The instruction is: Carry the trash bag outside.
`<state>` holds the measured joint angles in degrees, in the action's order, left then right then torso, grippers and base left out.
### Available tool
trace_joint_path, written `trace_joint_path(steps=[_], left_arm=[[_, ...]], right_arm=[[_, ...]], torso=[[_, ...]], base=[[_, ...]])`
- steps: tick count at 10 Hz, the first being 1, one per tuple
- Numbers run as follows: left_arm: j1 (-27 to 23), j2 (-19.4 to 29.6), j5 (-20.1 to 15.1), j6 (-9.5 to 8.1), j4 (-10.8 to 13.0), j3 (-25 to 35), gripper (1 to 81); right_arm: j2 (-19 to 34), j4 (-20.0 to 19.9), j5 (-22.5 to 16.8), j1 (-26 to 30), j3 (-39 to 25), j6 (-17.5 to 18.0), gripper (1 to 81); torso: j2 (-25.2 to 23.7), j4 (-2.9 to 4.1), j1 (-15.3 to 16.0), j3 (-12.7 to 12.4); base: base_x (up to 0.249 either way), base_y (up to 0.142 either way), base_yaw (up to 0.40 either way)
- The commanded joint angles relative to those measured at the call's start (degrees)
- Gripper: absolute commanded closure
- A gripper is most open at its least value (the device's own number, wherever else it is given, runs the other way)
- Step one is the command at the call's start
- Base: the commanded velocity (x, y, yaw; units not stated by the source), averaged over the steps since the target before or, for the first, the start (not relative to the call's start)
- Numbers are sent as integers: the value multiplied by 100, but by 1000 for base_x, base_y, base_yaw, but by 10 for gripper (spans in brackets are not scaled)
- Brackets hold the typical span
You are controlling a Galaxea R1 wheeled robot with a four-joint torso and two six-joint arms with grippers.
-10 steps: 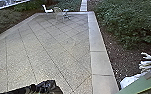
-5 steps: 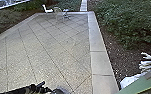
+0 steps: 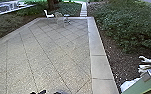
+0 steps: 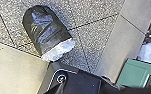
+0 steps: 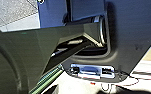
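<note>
Trash bag (image 4: 49, 27), black, creased, white-ended; left gripper (image 3: 38, 92), cannot tell whether clenched or released

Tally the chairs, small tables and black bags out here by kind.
Chairs: 2 (white chair, pale chair)
Small tables: 1 (small table, judging by its shape)
Black bags: 1 (black bag, white at one end)
Total: 4
</note>
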<state>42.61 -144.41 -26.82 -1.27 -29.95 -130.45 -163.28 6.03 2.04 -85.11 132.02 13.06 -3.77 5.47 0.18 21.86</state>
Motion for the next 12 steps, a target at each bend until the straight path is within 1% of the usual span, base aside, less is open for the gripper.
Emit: trace_joint_path(steps=[1, 4, 6, 7, 9, 10, 11, 12], left_arm=[[154, -45, -333, 329, 7, 134, 10], [1174, -571, -229, 943, 16, 20, 10], [1808, -923, 168, 1243, 16, -244, 10], [2018, -1037, 195, 1365, 7, -375, 10], [2353, -1169, 264, 1453, 16, -402, 10], [2537, -1265, 474, 1542, 16, -411, 10], [2670, -1362, 642, 1568, 16, -411, 10], [2835, -1451, 687, 1577, 25, -420, 10]], right_arm=[[-14, 21, -388, -2, -152, -22, 10], [-32, -22, -388, -10, -125, -14, 10], [-40, -32, -388, 7, -117, -14, 10], [-40, -32, -388, 7, -99, -5, 10], [-40, -40, -379, -2, -29, 47, 10], [-40, -41, -301, -2, -11, 48, 10], [-40, -41, -256, 7, 15, 57, 10], [-49, -41, -256, 16, 24, 57, 10]], torso=[[0, 0, 0, -525], [0, 2, -2, -1167], [-4, 2, -7, -948], [-9, 2, -15, -1065], [-11, 2, -15, -1121], [-13, 2, -18, -1108], [-13, 2, -18, -1110], [-15, 2, -18, -1110]], base=[[0, 0, 0], [0, 0, 0], [0, 0, 0], [0, 0, 0], [0, 0, 0], [0, 0, 0], [0, 0, 0], [0, 0, 0]])
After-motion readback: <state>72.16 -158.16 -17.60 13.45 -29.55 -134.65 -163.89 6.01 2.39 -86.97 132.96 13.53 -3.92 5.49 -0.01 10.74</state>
